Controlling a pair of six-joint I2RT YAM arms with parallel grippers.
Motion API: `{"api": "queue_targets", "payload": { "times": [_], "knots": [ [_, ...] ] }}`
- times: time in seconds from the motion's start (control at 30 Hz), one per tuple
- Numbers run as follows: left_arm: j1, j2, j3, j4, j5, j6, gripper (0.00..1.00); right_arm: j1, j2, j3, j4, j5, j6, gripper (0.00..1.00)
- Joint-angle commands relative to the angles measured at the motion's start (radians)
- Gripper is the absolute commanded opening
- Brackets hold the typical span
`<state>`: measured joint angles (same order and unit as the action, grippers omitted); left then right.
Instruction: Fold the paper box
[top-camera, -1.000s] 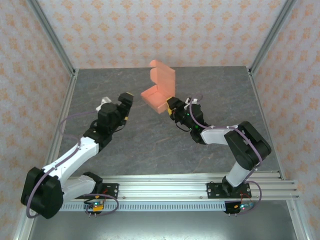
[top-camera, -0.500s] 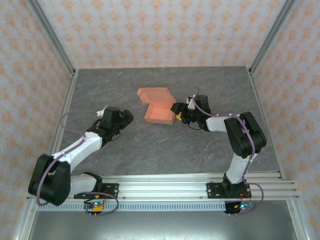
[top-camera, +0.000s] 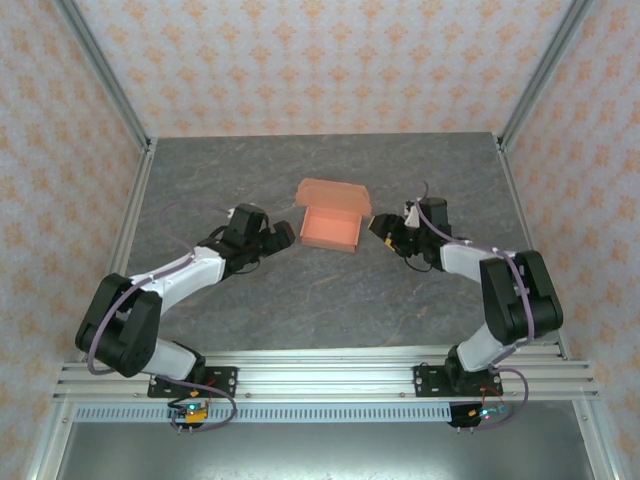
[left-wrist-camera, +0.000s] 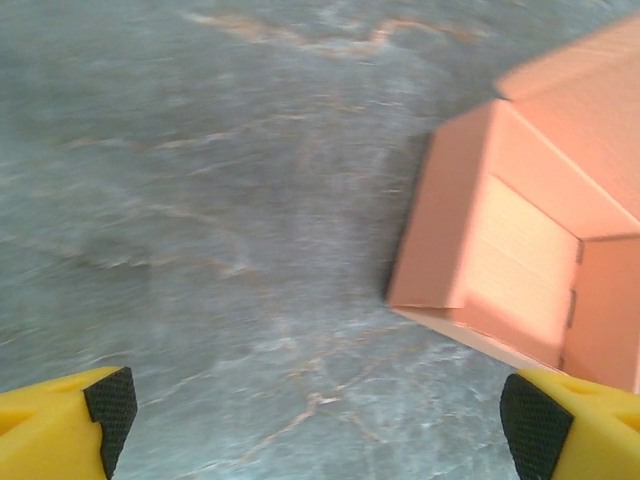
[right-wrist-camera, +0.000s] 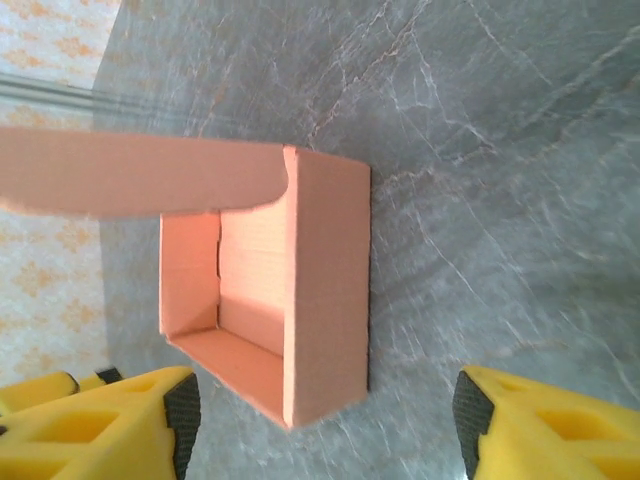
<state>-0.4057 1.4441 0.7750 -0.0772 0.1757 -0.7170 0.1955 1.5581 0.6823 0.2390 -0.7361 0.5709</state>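
Top external: open-topped paper box (top-camera: 331, 228) sits central on the desk (top-camera: 300, 300), left hand (top-camera: 283, 234) and right hand (top-camera: 380, 228) flanking it, agape and empty, seemingly poised for closing.

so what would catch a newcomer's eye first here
The salmon-orange paper box sits open in the middle of the grey table, its lid flap folded back at the far side. The left gripper and right gripper flank it, both open, neither gripping it.
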Motion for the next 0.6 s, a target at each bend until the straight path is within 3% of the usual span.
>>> {"api": "queue_targets", "payload": {
  "times": [0.0,0.2,0.37,0.57],
  "knots": [
    [-0.042,0.059,0.064,0.030,-0.027,0.131,0.94,0.000,-0.083,-0.063,-0.036,0.103,-0.058,0.67],
    [-0.056,0.175,0.122,0.071,-0.011,0.132,0.93,-0.001,-0.177,-0.084,-0.049,0.182,-0.064,0.66],
    [-0.067,0.212,0.086,0.266,0.099,0.082,0.91,-0.001,-0.220,-0.145,0.142,0.144,-0.034,0.68],
    [-0.087,0.249,0.028,0.472,0.211,0.019,0.88,-0.005,-0.224,-0.128,0.157,0.202,-0.053,0.68]
  ]
}}
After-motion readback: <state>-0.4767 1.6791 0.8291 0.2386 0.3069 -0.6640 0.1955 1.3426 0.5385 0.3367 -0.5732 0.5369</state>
